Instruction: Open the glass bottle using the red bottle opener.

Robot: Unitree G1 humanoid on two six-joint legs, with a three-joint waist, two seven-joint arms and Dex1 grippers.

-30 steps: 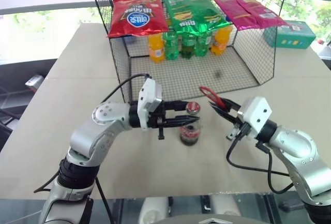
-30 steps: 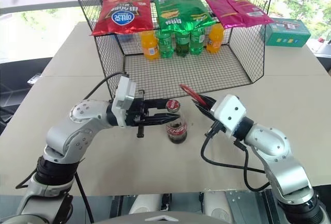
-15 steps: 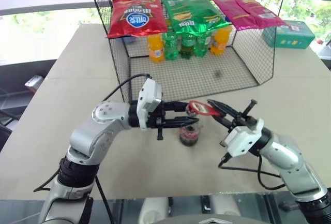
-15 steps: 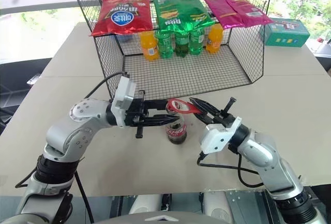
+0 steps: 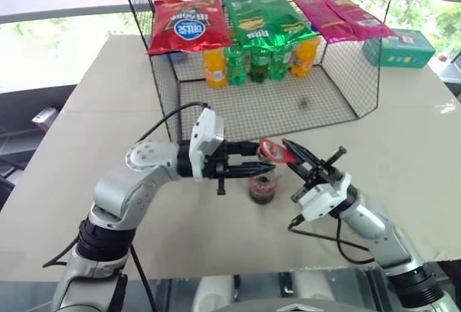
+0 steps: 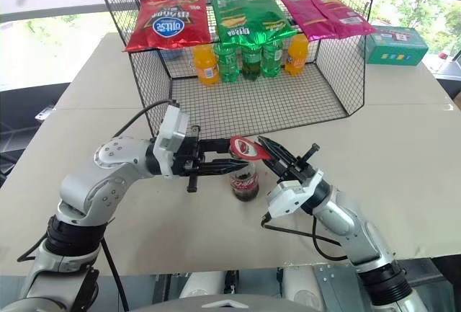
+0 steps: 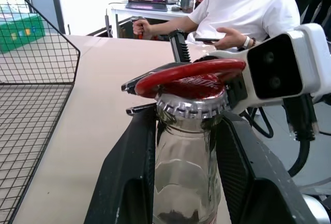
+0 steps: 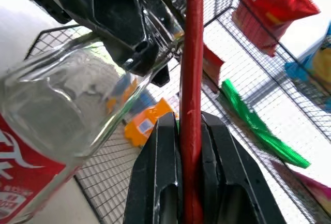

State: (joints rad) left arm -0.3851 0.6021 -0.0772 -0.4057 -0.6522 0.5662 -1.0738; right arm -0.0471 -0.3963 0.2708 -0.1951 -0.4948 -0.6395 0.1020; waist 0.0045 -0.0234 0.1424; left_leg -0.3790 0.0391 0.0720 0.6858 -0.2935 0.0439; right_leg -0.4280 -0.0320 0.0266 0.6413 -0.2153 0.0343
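Wire mesh of the basket (image 5: 338,74) rises just behind my work, chip bags (image 5: 189,22) draped on its rim and orange and green soda bottles (image 5: 256,60) standing inside. Bare table (image 5: 108,96) spreads to my left and right. Near the table's front, the glass bottle (image 5: 262,184) stands upright, its neck clamped in my left jaws (image 5: 252,167). My right jaws (image 5: 294,155) pinch the red bottle opener (image 5: 273,150), whose loop lies on the red cap (image 7: 192,100).

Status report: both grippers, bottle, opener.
Left gripper clamps small clear glass cola bottle at neck. Right gripper shut on flat red bottle opener, loop over red cap. Nothing in the way.
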